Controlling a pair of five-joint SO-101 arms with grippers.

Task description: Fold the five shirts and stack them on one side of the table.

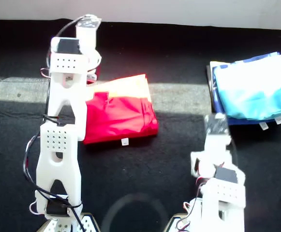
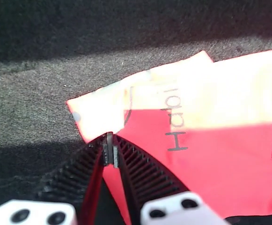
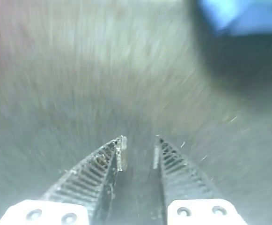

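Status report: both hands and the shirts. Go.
Left hand shut at red shirt corner, grip unclear. Right hand open above black mat. Red shirt folded, apart from blue stack.

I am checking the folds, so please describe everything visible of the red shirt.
The red shirt is soft cloth, folded into a thick rectangle lying flat on the dark table. Sunlight crosses its far part. Dark print shows on top, and a small white tag sticks out at its near edge. The left gripper is shut at its far left corner.
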